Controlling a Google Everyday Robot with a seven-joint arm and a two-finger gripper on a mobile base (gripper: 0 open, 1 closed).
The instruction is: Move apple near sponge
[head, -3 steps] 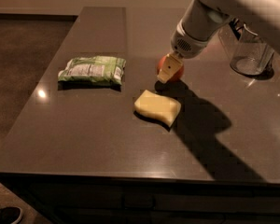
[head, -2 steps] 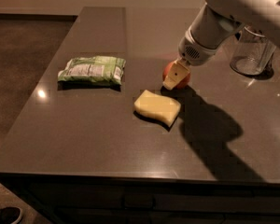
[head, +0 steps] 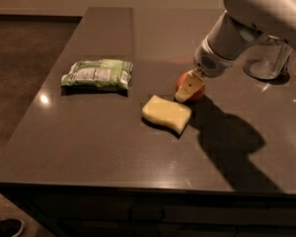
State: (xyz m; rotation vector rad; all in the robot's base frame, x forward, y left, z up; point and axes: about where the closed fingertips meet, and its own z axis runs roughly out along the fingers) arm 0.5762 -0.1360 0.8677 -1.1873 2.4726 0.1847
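The red-orange apple (head: 198,91) is at the middle of the dark countertop (head: 103,147), just behind and right of the pale yellow sponge (head: 166,113), about touching its far corner. My gripper (head: 189,87) reaches down from the upper right and is shut on the apple. A cream fingertip (head: 187,86) covers the apple's front. The apple sits at or just above the counter surface; I cannot tell which.
A green-and-white snack bag (head: 97,74) lies to the left of the sponge. A clear glass (head: 266,58) stands at the back right behind my arm. The counter's left and front edges drop off to the floor.
My gripper has carried the apple toward the front and right and lowered it, so it is now right beside the sponge's far corner. The sponge and bag have not moved.
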